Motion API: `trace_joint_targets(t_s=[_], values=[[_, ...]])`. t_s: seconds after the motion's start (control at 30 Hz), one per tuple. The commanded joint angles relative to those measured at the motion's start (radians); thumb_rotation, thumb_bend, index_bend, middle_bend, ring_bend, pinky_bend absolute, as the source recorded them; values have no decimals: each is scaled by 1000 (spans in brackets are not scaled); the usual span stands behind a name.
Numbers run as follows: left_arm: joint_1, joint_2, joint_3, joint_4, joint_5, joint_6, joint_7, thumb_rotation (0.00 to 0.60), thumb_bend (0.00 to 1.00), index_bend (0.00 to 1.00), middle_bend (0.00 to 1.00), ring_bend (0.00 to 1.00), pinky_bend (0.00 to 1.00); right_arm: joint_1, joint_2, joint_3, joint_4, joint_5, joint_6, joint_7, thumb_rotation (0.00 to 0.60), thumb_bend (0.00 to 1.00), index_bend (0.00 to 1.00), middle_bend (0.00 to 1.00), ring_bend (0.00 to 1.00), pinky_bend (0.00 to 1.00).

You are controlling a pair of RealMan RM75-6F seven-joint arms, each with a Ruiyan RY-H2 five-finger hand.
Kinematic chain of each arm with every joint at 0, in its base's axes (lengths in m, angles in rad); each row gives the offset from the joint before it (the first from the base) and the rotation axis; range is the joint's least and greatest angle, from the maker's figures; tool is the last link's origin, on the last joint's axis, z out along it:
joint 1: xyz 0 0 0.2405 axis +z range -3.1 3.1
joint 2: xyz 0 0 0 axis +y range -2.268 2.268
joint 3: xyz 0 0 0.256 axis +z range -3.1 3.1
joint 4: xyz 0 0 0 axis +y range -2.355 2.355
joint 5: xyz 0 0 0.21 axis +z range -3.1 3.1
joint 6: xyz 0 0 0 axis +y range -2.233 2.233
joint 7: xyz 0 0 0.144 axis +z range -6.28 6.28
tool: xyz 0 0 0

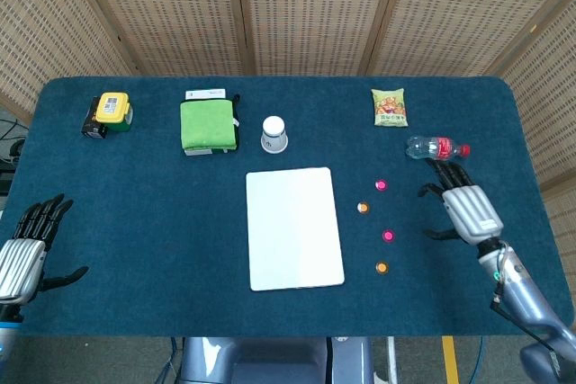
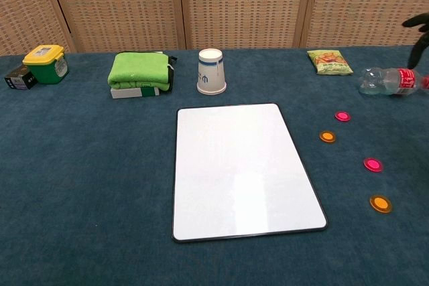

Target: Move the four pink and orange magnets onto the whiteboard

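The whiteboard (image 1: 294,227) (image 2: 241,167) lies flat in the middle of the blue table. To its right sit two pink magnets (image 1: 381,185) (image 1: 388,236) and two orange magnets (image 1: 363,208) (image 1: 382,267); the chest view shows them too, pink (image 2: 342,116) (image 2: 373,164) and orange (image 2: 327,136) (image 2: 380,203). My right hand (image 1: 461,201) hovers open, fingers spread, right of the magnets; only its dark fingertips (image 2: 419,33) show in the chest view. At the table's left front edge my left hand (image 1: 25,249) is open and holds nothing.
A plastic bottle (image 1: 436,147) lies just beyond my right hand. A snack packet (image 1: 389,107), a paper cup (image 1: 274,134), a green towel (image 1: 209,125) and a yellow-lidded box (image 1: 112,110) line the back of the table.
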State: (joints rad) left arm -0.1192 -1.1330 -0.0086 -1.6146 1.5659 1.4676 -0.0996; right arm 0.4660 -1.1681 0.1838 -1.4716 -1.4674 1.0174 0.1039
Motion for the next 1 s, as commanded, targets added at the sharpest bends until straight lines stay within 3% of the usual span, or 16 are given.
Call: trace_joint_targets(t_s=[0.03, 0.27, 0.53, 1.0], values=[[-4, 3, 0, -3, -7, -12, 0, 600, 21, 0, 0, 0, 0, 77, -70, 36, 87, 92, -113, -59, 600, 87, 375, 0, 0, 0], [-13, 14, 0, -16, -28, -41, -3, 600, 21, 0, 0, 0, 0, 151, -162, 49, 217, 182, -213, -109, 600, 162, 374, 0, 0, 0], [-17, 20, 2, -20, -27, -49, -6, 600, 21, 0, 0, 0, 0, 216, -271, 50, 338, 224, -268, -139, 600, 335, 374, 0, 0, 0], [-19, 24, 3, -25, -35, -59, -4, 600, 21, 0, 0, 0, 0, 302, -402, 50, 498, 298, -348, -202, 600, 319, 374, 0, 0, 0]])
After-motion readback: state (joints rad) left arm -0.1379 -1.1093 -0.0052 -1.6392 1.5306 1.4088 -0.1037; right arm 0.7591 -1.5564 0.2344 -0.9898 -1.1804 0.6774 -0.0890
